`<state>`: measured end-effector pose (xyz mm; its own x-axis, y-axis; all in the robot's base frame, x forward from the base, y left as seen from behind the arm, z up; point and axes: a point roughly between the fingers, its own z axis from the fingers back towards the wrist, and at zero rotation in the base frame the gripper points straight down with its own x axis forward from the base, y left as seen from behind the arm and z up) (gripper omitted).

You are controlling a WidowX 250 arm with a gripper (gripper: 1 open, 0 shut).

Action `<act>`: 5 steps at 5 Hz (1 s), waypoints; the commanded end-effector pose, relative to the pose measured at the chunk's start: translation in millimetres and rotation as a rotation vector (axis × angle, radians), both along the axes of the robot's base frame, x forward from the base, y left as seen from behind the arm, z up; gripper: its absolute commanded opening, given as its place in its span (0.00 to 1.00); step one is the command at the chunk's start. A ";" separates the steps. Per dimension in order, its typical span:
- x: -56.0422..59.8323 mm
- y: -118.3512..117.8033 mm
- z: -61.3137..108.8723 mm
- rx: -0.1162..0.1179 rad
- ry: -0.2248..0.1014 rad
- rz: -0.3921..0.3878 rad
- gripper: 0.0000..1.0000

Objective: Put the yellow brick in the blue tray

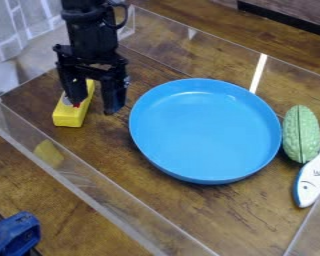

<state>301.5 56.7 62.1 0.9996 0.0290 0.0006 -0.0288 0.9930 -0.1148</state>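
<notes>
While the black fingers hang spread wide and point straight down, they sit low over the far end of the yellow brick, one prong to either side of it or close to that (from this angle it is hard to say whether either prong touches the block). Nothing is pinched between them; the brick lies flat on the bench, its round red-and-white label partly hidden behind the left prong.

Just to the right of the brick, near but apart from it, lies the blue tray, a big shallow round dish with nothing in it. Further right, just beside the tray's rim, stands a green oval thing, and next to that, nearer the camera, a small white object. A piece of dark blue plastic shows at the near left corner.

As for progress, the task looks barely begun: the arm is lined up over the block, but the grasp is not yet made. Left to do, by my reading, are closing on the brick, lifting it, carrying it a short way right and setting it down inside the tray.
</notes>
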 end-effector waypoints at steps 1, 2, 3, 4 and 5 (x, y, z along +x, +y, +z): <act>2.4 10.0 12.1 0.007 -0.044 0.004 1.00; 8.0 14.3 7.5 0.010 -0.043 0.003 1.00; 14.6 19.1 1.2 0.010 -0.043 0.009 1.00; 17.2 16.3 -7.5 0.013 -0.046 0.096 1.00; 11.4 20.4 -11.9 0.019 -0.047 0.119 1.00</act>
<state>311.2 70.4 40.3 0.9911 0.1323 0.0148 -0.1300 0.9858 -0.1065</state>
